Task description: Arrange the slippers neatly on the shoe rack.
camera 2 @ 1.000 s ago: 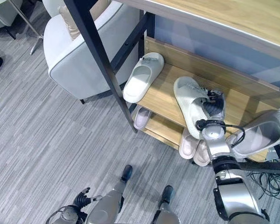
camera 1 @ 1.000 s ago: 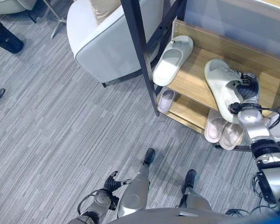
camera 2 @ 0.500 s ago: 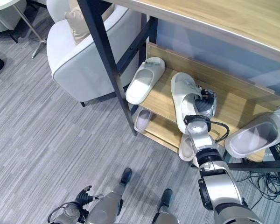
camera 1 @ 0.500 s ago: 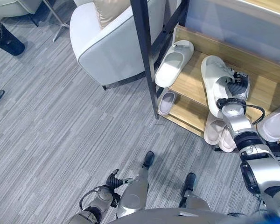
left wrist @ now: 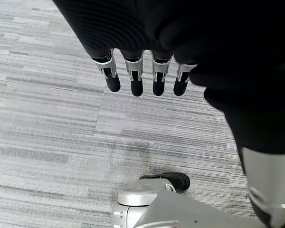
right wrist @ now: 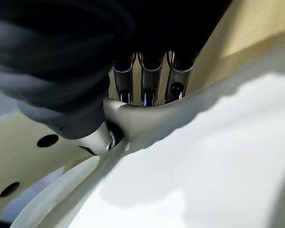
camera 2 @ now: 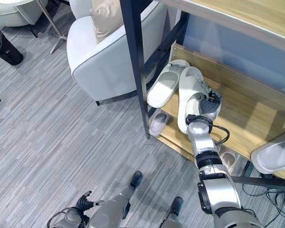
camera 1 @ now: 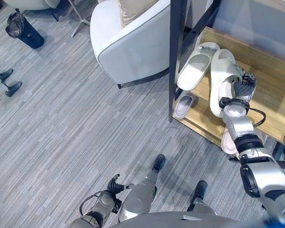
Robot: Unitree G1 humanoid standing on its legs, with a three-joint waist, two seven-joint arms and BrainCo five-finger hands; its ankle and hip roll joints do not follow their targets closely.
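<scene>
Gripping a white slipper (camera 2: 190, 97) by its strap, the right hand (camera 2: 208, 105) has it on the rack's (camera 2: 256, 123) middle shelf, and the right wrist view shows fingers (right wrist: 146, 90) hooked over the strap edge with the thumb pinching from the other side. The slipper sits just beside its mate (camera 2: 164, 81), which lies at the shelf's left end by the dark post (camera 2: 135, 61); near the toes the two look to be touching or very nearly so, I cannot tell which. The held one seems to angle a little against its mate, heel toward the shelf's front edge.

To finish this well, I'd say: bring the heel round until both soles run parallel, keep the sole flat on the wood, and don't shove the mate into the post. Let go only when the slipper rests fully on the shelf, then draw the fingers straight out from under the strap so it doesn't twist or drag back out.

More slippers (camera 1: 183, 105) sit on the bottom shelf. One grey slipper (camera 2: 274, 153) rests at the middle shelf's right end.

The left hand (left wrist: 142, 78) hangs low over the carpet (camera 1: 61, 128), fingers straight and relaxed, holding nothing. An armchair (camera 1: 133, 42) stands left of the rack.
</scene>
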